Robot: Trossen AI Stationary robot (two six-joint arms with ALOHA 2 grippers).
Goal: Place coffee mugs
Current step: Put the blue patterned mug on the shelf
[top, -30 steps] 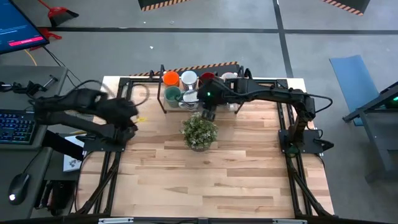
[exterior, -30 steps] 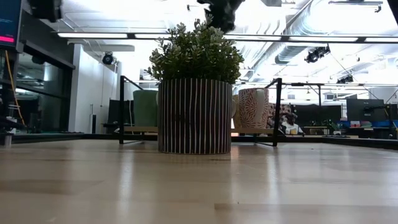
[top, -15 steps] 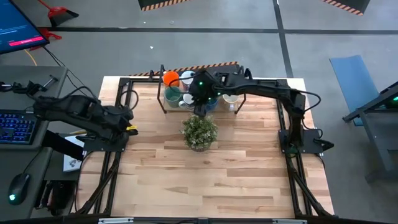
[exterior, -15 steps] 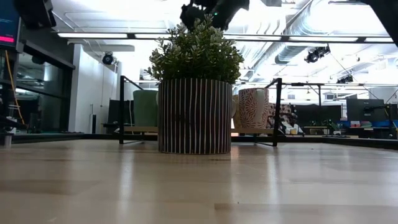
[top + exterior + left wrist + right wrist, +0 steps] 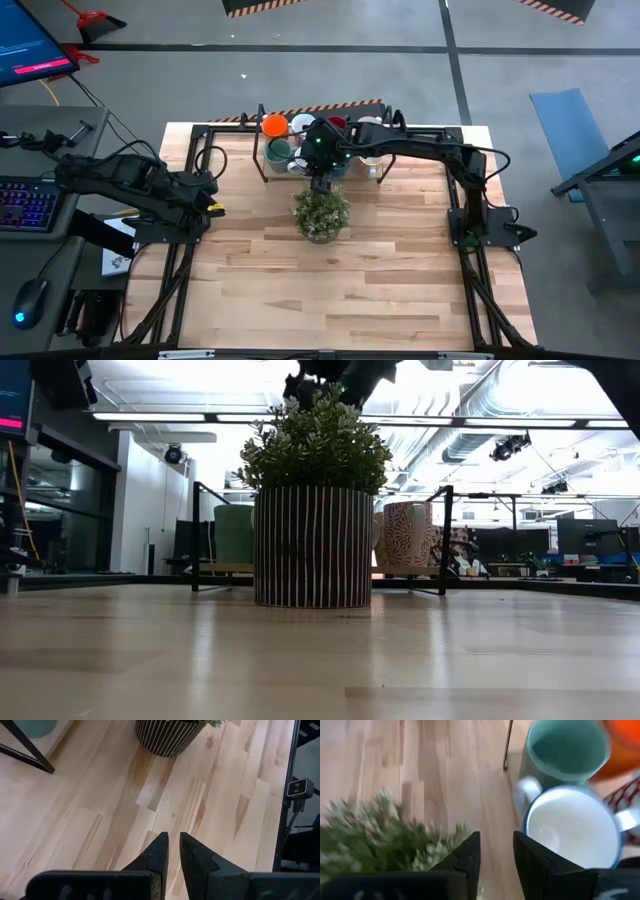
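Several coffee mugs stand on their bases in a low black-framed rack (image 5: 262,165) at the table's far middle: orange (image 5: 274,125), teal (image 5: 279,151), dark red (image 5: 335,123) and white ones (image 5: 301,126). My right gripper (image 5: 496,854) hangs open over the table between the potted plant (image 5: 321,211) and the rack. It is close to a white mug (image 5: 572,827) and the teal mug (image 5: 565,747), with nothing between its fingers. My left gripper (image 5: 172,849) is at the table's left edge, above bare wood, shut but for a narrow slit.
The leafy plant in its striped pot (image 5: 312,545) stands just in front of the rack, right beneath my right gripper (image 5: 330,375). A patterned mug (image 5: 408,535) shows behind the pot. Bare wood stretches over the table's near half. Black frame rails run along both side edges.
My right gripper has swung toward the table's left and come down, tipping more steeply, from over the rack's middle to the teal and white mugs. My left arm has barely moved.
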